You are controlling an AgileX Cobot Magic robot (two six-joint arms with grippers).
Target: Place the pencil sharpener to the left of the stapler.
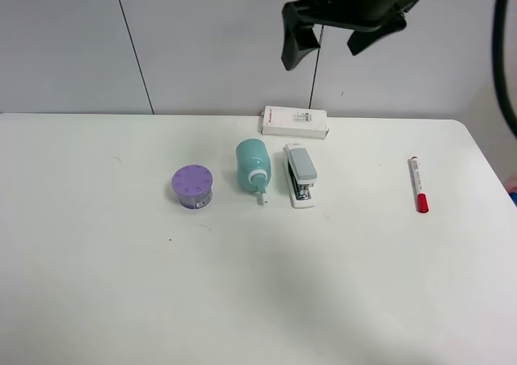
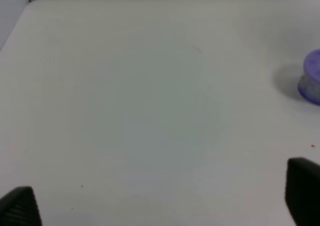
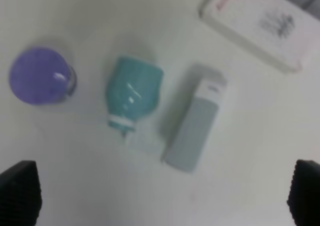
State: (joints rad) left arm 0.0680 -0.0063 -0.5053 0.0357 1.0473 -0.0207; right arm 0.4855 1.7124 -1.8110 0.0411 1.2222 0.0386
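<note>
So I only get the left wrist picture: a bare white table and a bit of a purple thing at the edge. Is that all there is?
Observer: No. Beside that purple round cylinder with holes on top lies a glossy teal bottle-shaped pencil sharpener, on its side.
Operator: Anything past the sharpener?
Observer: Yes, a slim stapler with a grey top and white base lies just on its other side, apart from it.
Operator: And where is the other claw?
Observer: The right claw hangs high above the table, open and empty.
Operator: Anything else lying around?
Observer: A flat white box with red print sits behind the stapler, and a red-capped marker lies far off to the right.
</note>
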